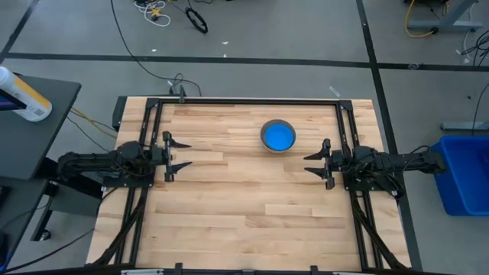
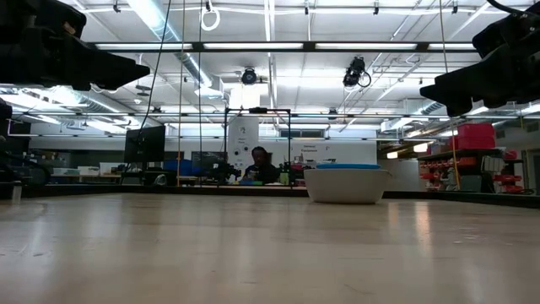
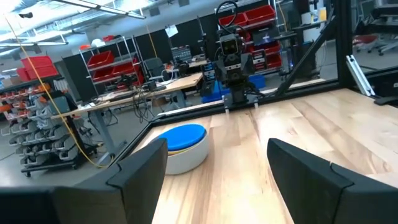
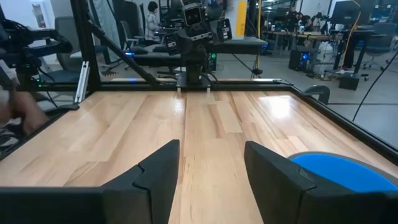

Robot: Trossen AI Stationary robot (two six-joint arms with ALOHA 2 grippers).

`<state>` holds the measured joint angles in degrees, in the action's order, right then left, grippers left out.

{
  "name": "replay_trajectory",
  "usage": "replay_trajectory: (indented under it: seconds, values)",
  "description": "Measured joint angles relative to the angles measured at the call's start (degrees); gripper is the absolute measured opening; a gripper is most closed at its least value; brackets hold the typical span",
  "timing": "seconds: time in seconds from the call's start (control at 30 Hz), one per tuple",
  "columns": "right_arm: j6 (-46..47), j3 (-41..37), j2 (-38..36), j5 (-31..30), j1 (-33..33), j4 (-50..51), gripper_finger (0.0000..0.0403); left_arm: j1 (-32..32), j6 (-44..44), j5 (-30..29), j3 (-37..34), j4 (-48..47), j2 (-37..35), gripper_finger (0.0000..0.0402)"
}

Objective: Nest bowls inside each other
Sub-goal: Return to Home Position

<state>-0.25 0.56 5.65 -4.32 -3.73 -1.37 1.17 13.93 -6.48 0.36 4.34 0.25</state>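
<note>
The bowls stand as one stack [image 1: 277,136] on the wooden table, right of centre and toward the far edge. A pale grey bowl [image 2: 346,187] sits on the table by its base, with a bright blue bowl [image 3: 180,137] in it on top; a thin yellow edge shows under the blue. The stack's blue top [image 4: 339,171] also shows in the right wrist view. My left gripper [image 1: 183,153] hovers open at the table's left side, pointing level toward the middle. My right gripper [image 1: 307,163] hovers open at the right side, just nearer than the stack. Both have nothing between their fingers.
Black frame rails [image 1: 252,100] run along the table's far, left and right edges. A blue bin [image 1: 462,172] stands off the right side, and a bottle [image 1: 23,95] stands on a dark stand at the far left. A person [image 2: 260,165] sits far behind the table.
</note>
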Motion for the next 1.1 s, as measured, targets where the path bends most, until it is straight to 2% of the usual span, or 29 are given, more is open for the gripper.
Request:
replay_trajectory:
  seconds: [1.1]
  values:
    - [0.0,0.0,0.0,0.0,0.0,0.0,0.0196,0.0,-0.2,0.1,0.0,0.1,0.0,0.0285]
